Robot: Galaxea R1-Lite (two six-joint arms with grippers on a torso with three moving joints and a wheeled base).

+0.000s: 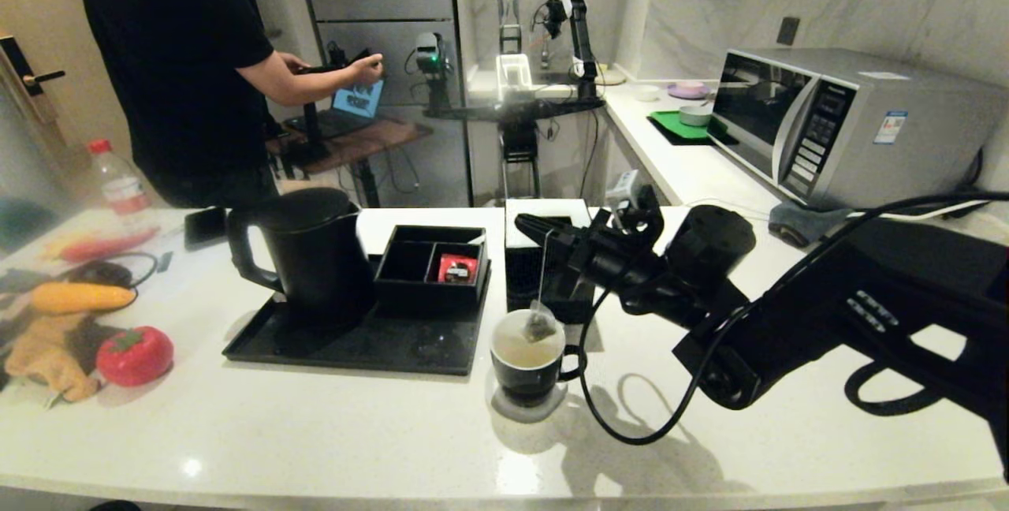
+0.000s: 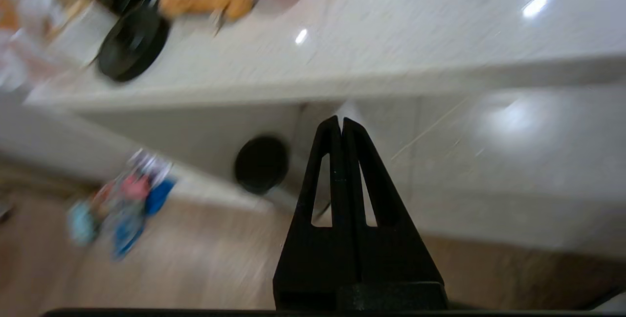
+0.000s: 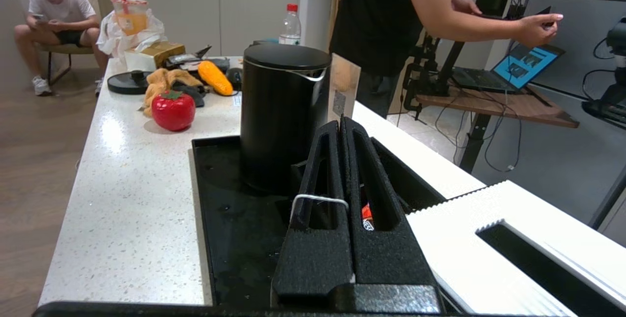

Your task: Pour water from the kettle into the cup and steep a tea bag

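Observation:
The black cup (image 1: 530, 373) stands on a grey coaster to the right of the tray and holds pale yellowish water (image 1: 520, 355). The greyish tea bag (image 1: 539, 326) hangs at the cup's mouth, its lower end at the liquid. Its thin string (image 1: 544, 266) runs up to my right gripper (image 1: 526, 224), which is shut on the string above and behind the cup. In the right wrist view the string (image 3: 318, 198) loops over one finger of that gripper (image 3: 342, 120). The tall black kettle (image 1: 307, 251) stands upright on the black tray (image 1: 260, 341). My left gripper (image 2: 341, 120) is shut and empty, higher than the counter's edge.
A black divided box (image 1: 430, 262) with a red packet (image 1: 457, 268) sits on the tray beside the kettle. A black cube box with a white slotted top (image 3: 513, 238) stands behind the cup. Toy tomato (image 1: 134, 355) and corn (image 1: 79, 296) lie left; a microwave (image 1: 851, 124) far right; a person (image 1: 181, 61) behind.

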